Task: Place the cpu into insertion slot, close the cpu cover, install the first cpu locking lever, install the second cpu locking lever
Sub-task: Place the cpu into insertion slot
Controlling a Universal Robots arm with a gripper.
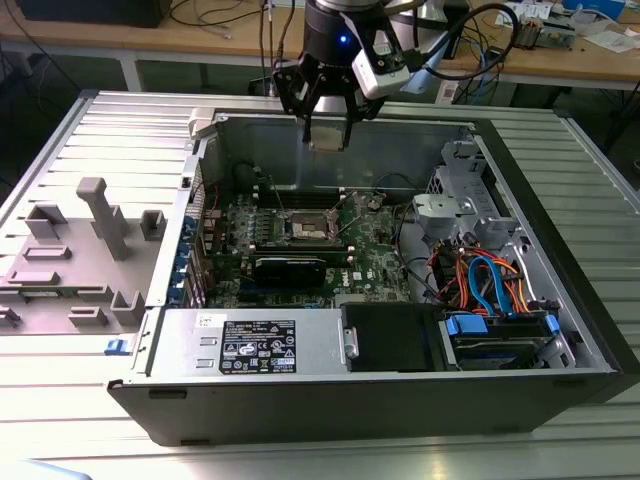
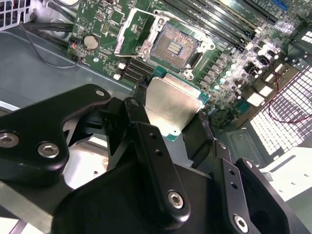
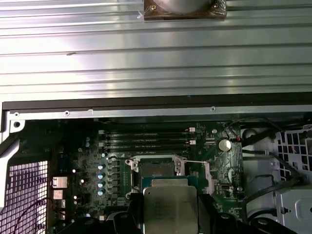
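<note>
The gripper is hanging inside the case outline, high above the slot. Its fingers are clamping the cpu by two opposite edges, silver top showing in both wrist views. The cpu is riding well above the board, touching nothing else. The slot is lying below the gripper, near the board's middle, its dark centre bare, with the cover standing swung open beside it. Chip and slot edges are looking roughly parallel, so I judge the gap to be mainly height, not turn.
</note>
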